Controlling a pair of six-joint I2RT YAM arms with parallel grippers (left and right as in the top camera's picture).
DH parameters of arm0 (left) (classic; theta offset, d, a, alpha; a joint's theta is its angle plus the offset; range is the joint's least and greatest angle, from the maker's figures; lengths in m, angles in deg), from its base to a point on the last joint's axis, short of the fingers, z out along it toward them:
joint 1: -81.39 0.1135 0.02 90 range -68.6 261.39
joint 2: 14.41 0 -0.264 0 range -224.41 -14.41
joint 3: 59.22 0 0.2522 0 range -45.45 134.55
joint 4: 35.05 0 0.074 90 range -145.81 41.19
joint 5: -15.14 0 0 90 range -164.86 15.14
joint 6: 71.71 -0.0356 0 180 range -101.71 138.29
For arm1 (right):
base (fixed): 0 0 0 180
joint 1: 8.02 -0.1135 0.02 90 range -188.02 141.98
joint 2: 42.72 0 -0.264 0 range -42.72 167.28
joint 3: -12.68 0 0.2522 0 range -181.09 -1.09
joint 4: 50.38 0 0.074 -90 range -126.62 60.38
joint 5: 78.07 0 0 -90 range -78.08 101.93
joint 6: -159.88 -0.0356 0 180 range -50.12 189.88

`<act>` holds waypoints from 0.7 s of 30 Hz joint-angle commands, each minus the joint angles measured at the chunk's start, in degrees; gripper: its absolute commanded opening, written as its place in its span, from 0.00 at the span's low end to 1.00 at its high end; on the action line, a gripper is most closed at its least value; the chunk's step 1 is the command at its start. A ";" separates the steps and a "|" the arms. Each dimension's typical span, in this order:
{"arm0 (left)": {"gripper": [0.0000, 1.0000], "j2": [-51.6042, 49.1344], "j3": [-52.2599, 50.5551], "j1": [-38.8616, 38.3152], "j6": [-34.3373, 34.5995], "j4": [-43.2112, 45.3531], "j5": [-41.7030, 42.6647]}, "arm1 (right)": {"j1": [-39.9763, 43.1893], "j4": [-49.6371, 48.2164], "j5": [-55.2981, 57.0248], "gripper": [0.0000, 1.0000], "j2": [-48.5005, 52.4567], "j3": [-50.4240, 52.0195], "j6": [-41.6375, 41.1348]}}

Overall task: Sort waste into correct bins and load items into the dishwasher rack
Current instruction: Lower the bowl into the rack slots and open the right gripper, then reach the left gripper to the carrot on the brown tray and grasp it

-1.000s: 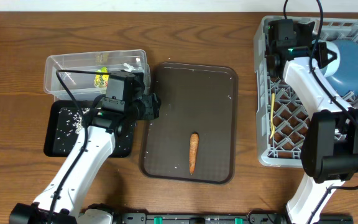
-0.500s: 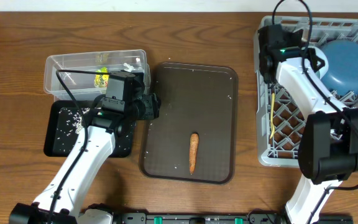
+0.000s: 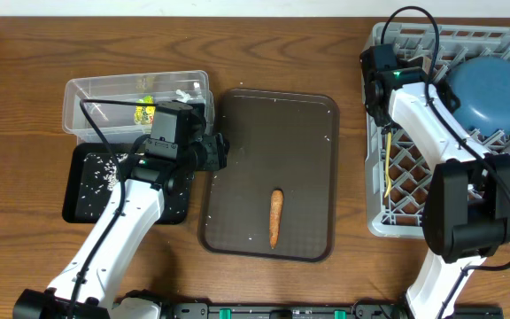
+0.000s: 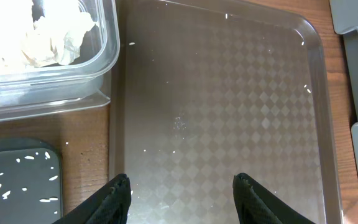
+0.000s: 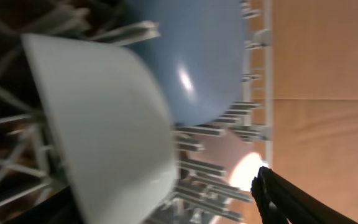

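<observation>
Orange and small, the carrot [image 3: 275,217] is lying on the brown tray [image 3: 308,133], close to the tray's near end. It is lying in the same spot as a second ago.

Just to the left, the left gripper [image 4: 181,186] is hanging over the brown tray's left side. Its two fingers are standing apart with nothing between them. This arm is not moving; it is sitting just where it was before.

Under that arm, the black tray [image 3: 78,208] is holding loose white rice grains [image 3: 104,173]. Behind it, the clear tub [image 3: 87,89] is holding the snack wrapper [image 3: 144,108] and the crumpled tissue [image 4: 51,34]. The writing on the wrapper is too small to read.

Over on the right, the grey rack [image 3: 414,190] is holding the yellow spoon [image 3: 387,164], lying along its left side. The blue plate [image 3: 494,89] is sitting further back, with the white bowl [image 5: 104,124] close beside it.

The right gripper [image 3: 376,84] is the thing that is changing. It was over the rack's far corner, and now it is sitting further left, at the rack's left wall, so more of the plate is showing. Only one dark finger [image 5: 288,199] is showing in the wrist view, but the gripper is standing mostly open and still opening.
</observation>
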 commanded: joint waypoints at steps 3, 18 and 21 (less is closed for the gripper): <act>0.56 0.42 0.37 0.22 -0.11 -0.09 -0.33 | -0.44 -3.06 -18.56 0.83 -8.61 0.07 1.79; 0.55 0.42 0.37 -0.57 -2.34 -1.14 -0.37 | -4.04 -7.74 -70.64 0.87 -16.83 0.17 7.87; 0.55 0.39 0.37 -2.29 -5.77 -3.67 -0.39 | -4.35 -7.89 -68.35 0.87 -16.02 0.17 6.32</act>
